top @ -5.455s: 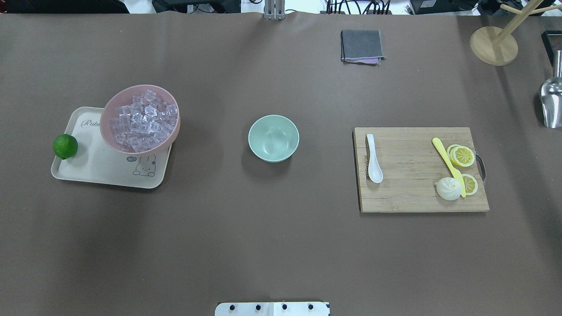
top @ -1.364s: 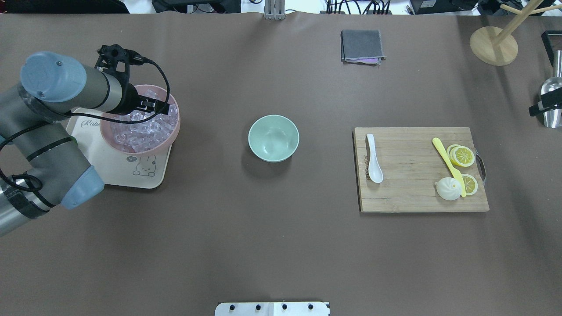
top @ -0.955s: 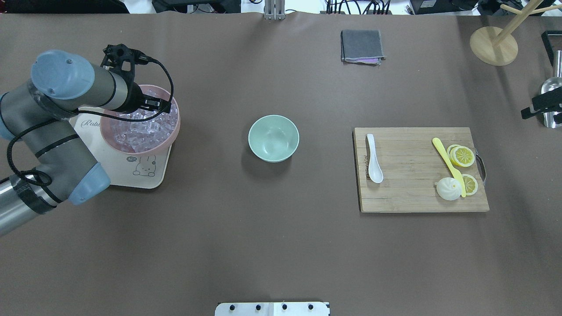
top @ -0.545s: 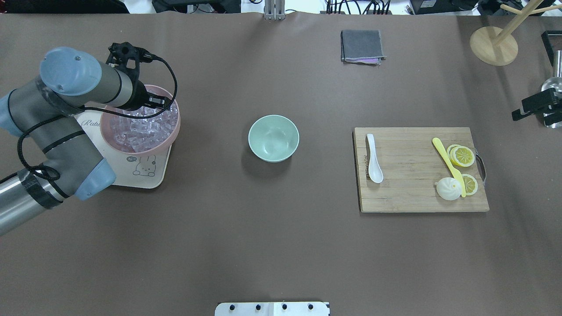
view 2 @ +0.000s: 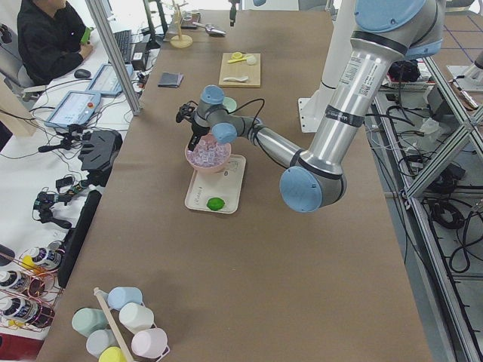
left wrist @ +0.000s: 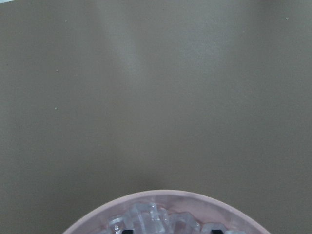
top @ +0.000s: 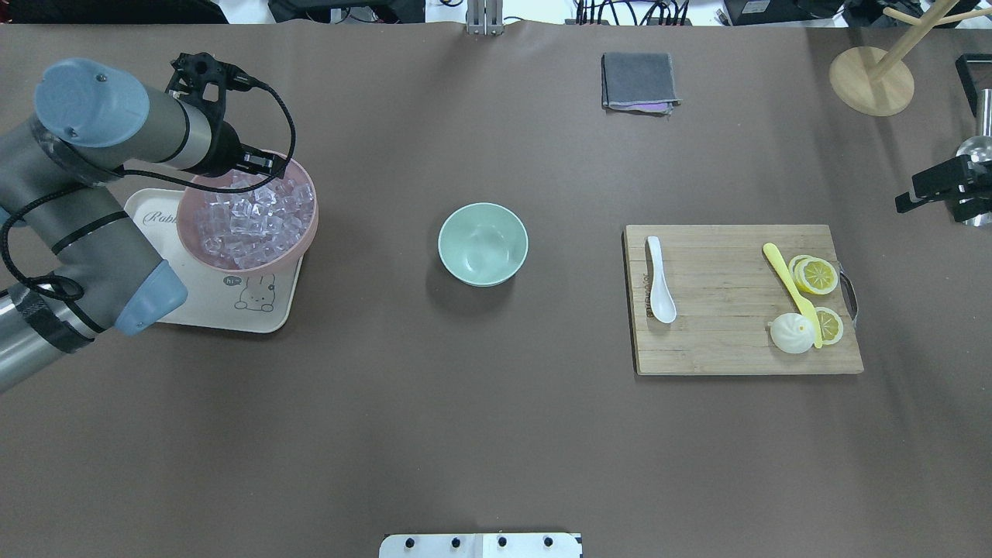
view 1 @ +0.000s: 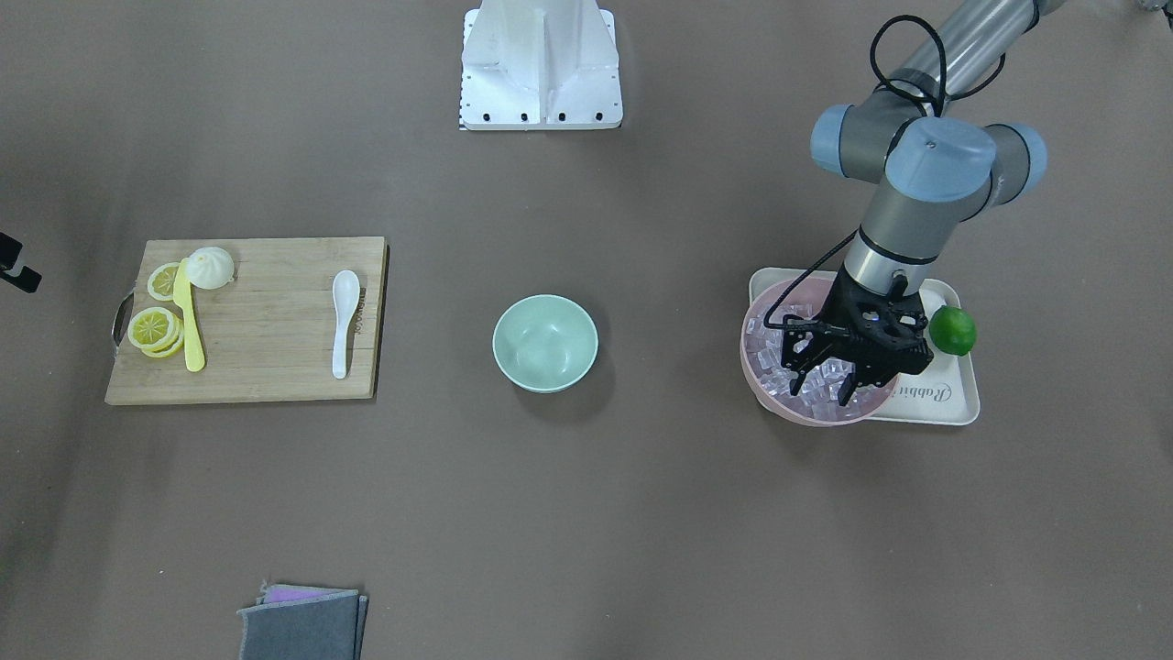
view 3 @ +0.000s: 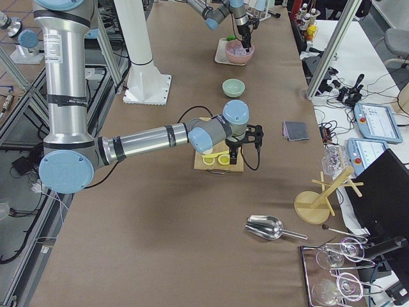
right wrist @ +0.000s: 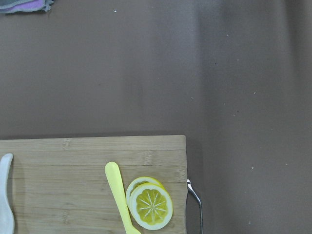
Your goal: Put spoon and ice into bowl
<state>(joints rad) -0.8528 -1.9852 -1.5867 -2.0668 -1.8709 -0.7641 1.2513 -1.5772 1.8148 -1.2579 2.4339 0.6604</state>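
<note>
The white spoon (top: 660, 279) lies on the left part of a wooden cutting board (top: 728, 349); it also shows in the front view (view 1: 341, 323). The mint-green bowl (top: 483, 244) stands empty mid-table. Clear ice cubes (top: 252, 221) fill a pink bowl (top: 187, 221) on a beige tray (top: 194, 310). My left gripper (view 1: 822, 378) hangs open just over the ice at the pink bowl's far side; its two fingertips (left wrist: 127, 231) sit apart. My right gripper (view 3: 232, 157) hovers off the board's right end, far from the spoon; it is open.
A yellow plastic knife (top: 790, 291), lemon slices (top: 818, 275) and a white bun (top: 792, 333) lie on the board's right part. A lime (view 1: 953, 331) sits on the tray. A grey cloth (top: 638, 80), a wooden stand (top: 871, 80) and a metal scoop (view 3: 268, 227) lie at the far side.
The left arm came in over the pink bowl and its gripper has shifted a little back toward the bowl's far rim. The right arm's black end has crept in from the right edge.
</note>
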